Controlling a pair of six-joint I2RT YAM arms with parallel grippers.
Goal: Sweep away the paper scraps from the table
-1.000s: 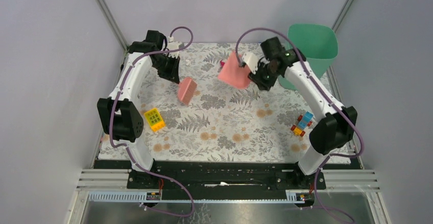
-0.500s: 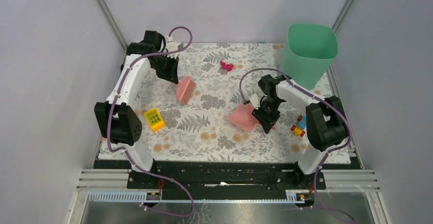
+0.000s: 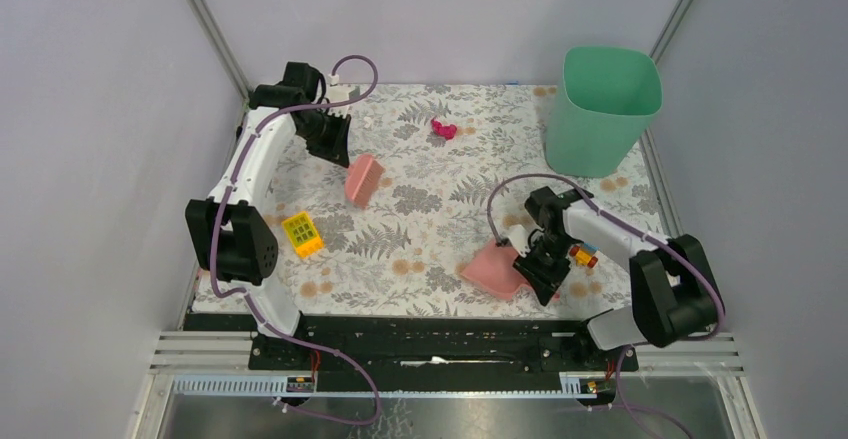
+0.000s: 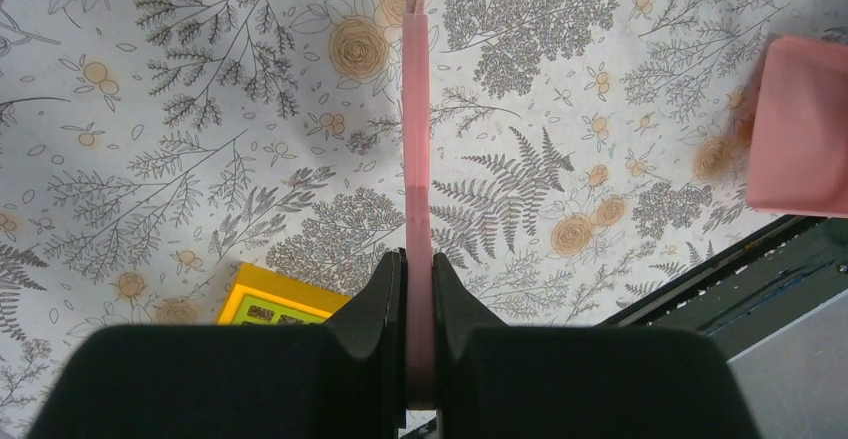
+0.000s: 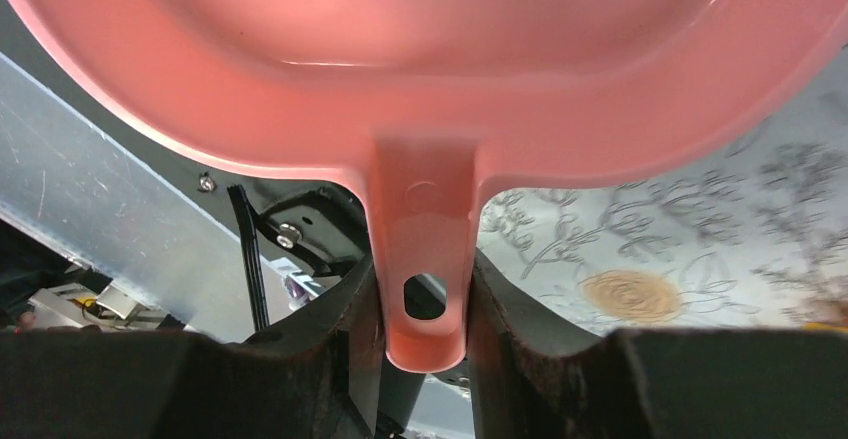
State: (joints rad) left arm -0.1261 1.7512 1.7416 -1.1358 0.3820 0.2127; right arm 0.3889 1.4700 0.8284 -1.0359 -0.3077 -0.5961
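**Sweep set-up, tools in hand.** L pincer [image 4: 418,271] clenched on pink brush [image 4: 417,129], held edge-on over far-left of desk [image 3: 420,234]. R pincer [image 5: 425,304] grasping handle of pink dustpan [image 5: 430,49], low at near desk edge; contact w/ surface not clear. Only scrap visible: magenta paper scrap [image 3: 443,129], far centre, well apart from both tools. Judged step: approach, no sweeping contact yet. Next move calls for pan mouth set flat just beside scrap, brush brought behind it, stroke twd pan. Containers: dustpan's visible inside holds no scrap; green bin [image 3: 603,109], far right, upright, floor not visible, contents n/k. Yellow brick [image 3: 302,234] & toy vehicle [image 3: 583,254] are not targets.
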